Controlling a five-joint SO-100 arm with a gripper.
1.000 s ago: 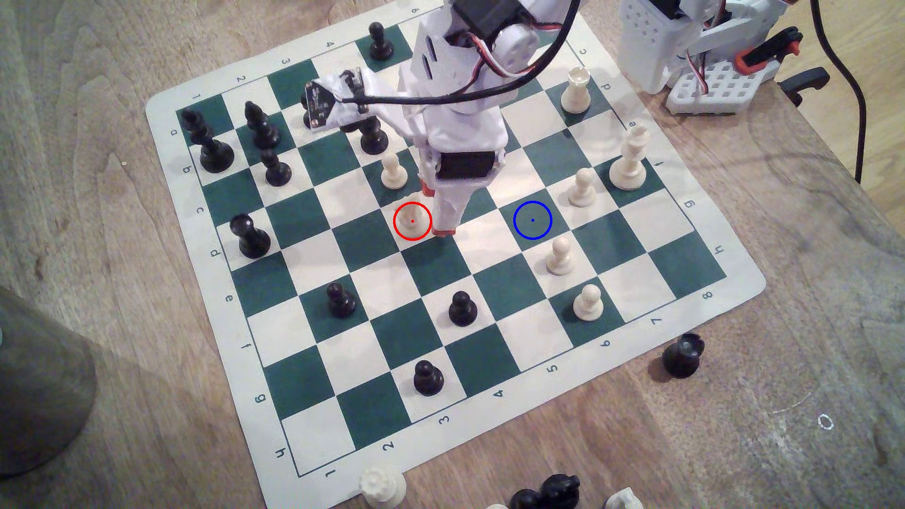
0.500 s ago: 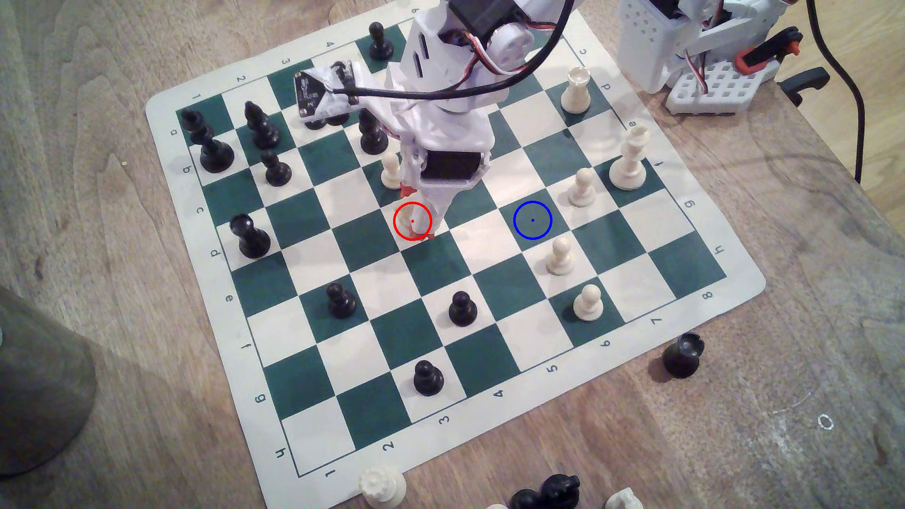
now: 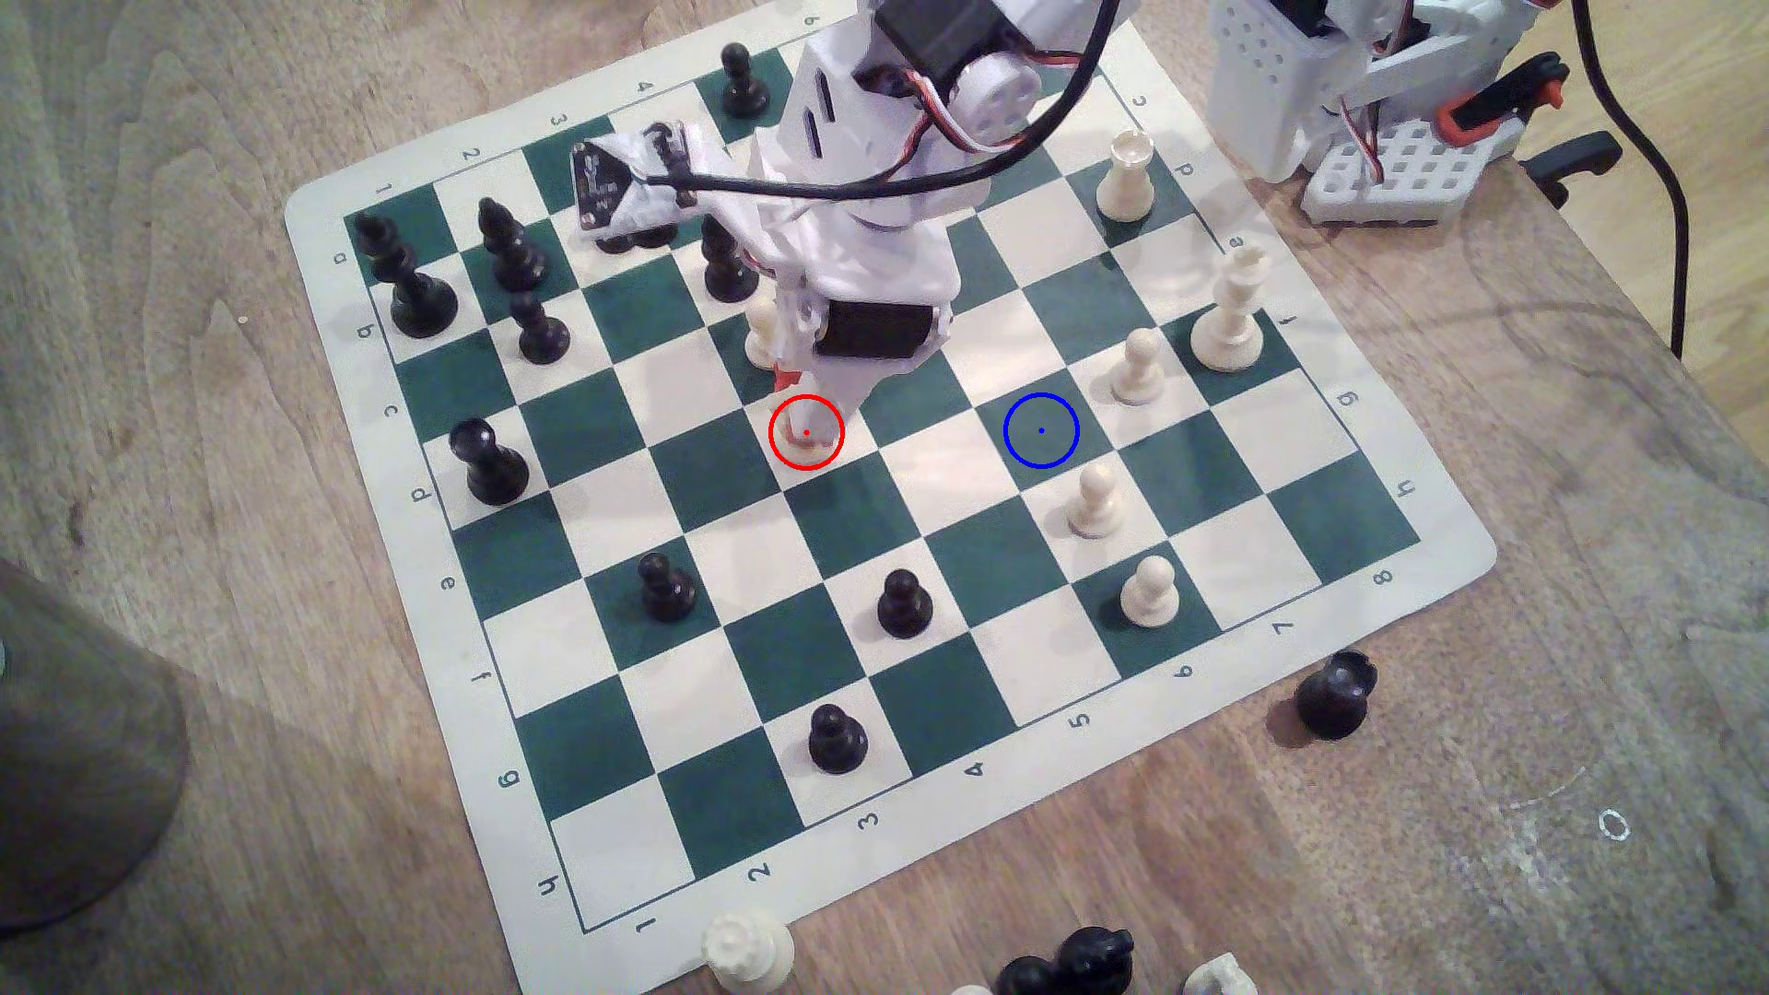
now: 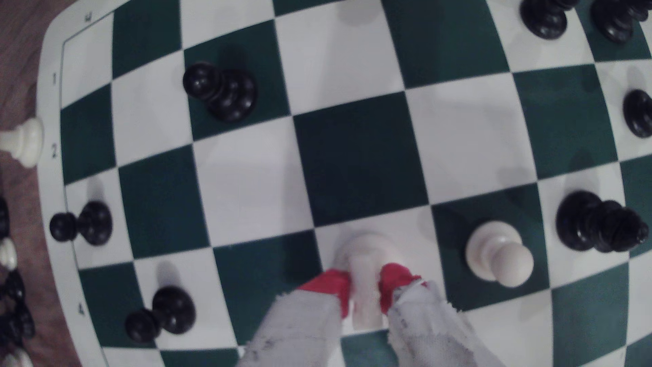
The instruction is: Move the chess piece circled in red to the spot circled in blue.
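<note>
Chess mat (image 3: pixel 1244 660) on wooden table (image 3: pixel 287 765)

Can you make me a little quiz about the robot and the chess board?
1. True or false: the red-tipped gripper has its jaws on either side of the white chess piece.
2. Which colour is the square under the blue ring? A) white B) dark green
3. Fill in: the white pawn nearest the gripper stands on a ____ square.

Key: 1 true; 2 B; 3 dark green.
</note>
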